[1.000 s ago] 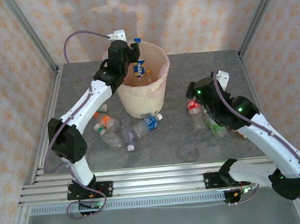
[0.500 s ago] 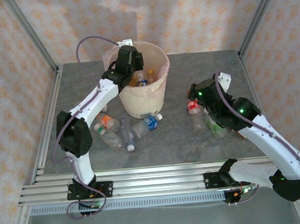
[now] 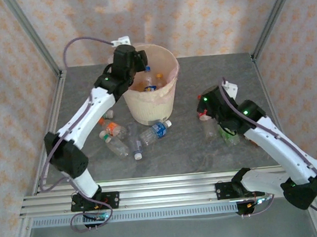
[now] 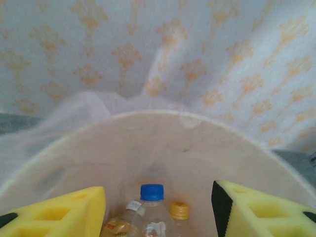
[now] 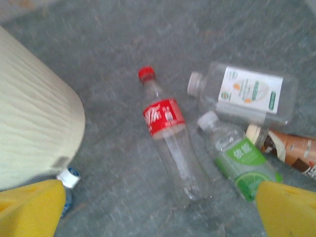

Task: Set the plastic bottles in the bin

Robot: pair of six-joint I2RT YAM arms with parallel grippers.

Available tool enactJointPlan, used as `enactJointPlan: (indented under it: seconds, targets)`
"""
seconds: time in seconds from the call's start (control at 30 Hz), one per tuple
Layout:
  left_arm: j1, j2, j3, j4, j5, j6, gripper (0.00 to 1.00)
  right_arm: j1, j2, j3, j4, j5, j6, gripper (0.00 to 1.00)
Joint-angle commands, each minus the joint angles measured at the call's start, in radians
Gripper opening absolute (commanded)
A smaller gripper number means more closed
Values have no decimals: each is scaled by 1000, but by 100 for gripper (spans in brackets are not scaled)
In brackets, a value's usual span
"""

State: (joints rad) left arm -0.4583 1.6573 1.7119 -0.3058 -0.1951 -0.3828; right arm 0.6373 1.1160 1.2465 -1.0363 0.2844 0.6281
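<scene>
The cream bin (image 3: 163,104) stands at the back centre with a pinkish bag over its rim. My left gripper (image 3: 137,62) hangs over its left rim, open and empty. Through the left wrist view, between the yellow pads of that gripper (image 4: 159,200), a blue-capped bottle (image 4: 148,212) and a yellow-capped one (image 4: 179,211) stand inside the bin (image 4: 197,148). My right gripper (image 3: 204,105) is open above a red-labelled bottle (image 3: 205,117); in the right wrist view this bottle (image 5: 170,143) lies ahead of that gripper (image 5: 160,210), untouched.
Loose bottles lie left of the bin's foot: an orange-capped one (image 3: 112,127), a clear one (image 3: 115,146), a blue-labelled one (image 3: 155,132). Beside the red one lie a square white-labelled bottle (image 5: 249,94), a green-labelled one (image 5: 242,158) and a brown one (image 5: 291,150).
The left gripper held a blue-capped bottle over the bin, dipped in and let it go, then rose back to the rim. The right gripper lowered slightly toward the red-labelled bottle.
</scene>
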Motion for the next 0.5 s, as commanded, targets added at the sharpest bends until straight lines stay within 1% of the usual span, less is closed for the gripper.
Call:
enactJointPlan:
  seconds: [0.0, 0.1, 0.23, 0.37, 0.47]
  targets:
    - [-2, -122, -33, -58, -42, -61, 66, -11, 17, -42, -45, -91, -7, 99]
    - [-2, -217, -96, -64, -74, -88, 75, -24, 33, -61, -39, -108, -25, 99]
    - [-2, -364, -210, -58, -131, -138, 100, -71, 62, -56, -28, -141, -67, 99]
    - [0, -497, -318, -76, -188, -203, 100, -131, 139, -46, 13, -224, -129, 99]
    - [0, -569, -385, -126, -224, -254, 100, -155, 211, -19, 21, -245, -177, 99]
